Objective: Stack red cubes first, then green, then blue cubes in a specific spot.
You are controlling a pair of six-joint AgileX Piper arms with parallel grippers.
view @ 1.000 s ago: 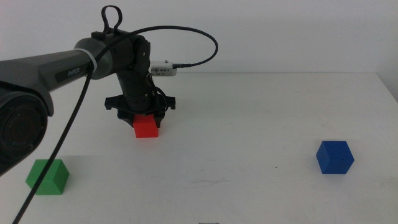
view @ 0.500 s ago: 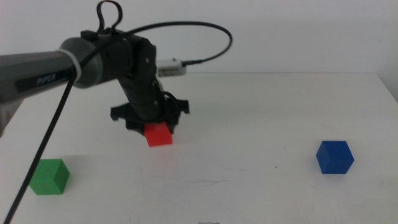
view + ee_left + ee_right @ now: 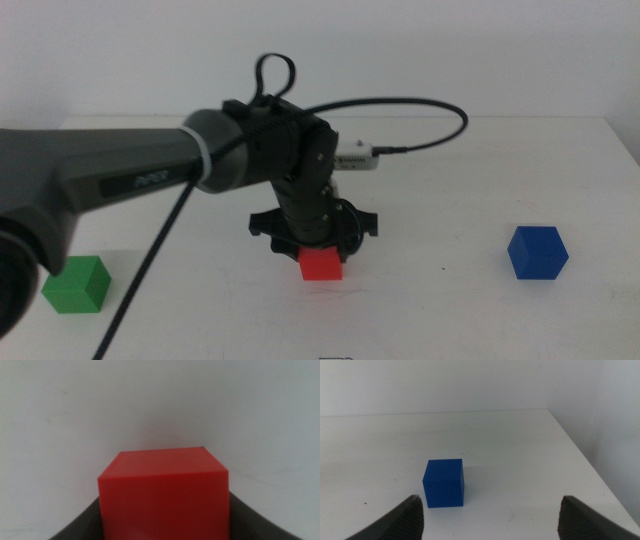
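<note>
My left gripper (image 3: 320, 255) is shut on the red cube (image 3: 321, 264), carried low over the middle of the white table. The left wrist view is filled by that red cube (image 3: 164, 492) between the dark jaws, with bare tabletop beyond it. The green cube (image 3: 76, 284) rests at the near left of the table. At the right sits the blue cube (image 3: 537, 252). In the right wrist view the blue cube (image 3: 444, 483) lies ahead of my right gripper (image 3: 490, 517), whose jaws stand wide apart and hold nothing. That right arm stays outside the middle view.
A black cable (image 3: 410, 110) loops from the left wrist over the back of the table. The table's right edge (image 3: 580, 455) runs well beyond the blue cube. A white wall stands behind the table.
The left arm has carried the red cube from the back left toward the table's middle and nearer the front. Green and blue cubes have not moved.
</note>
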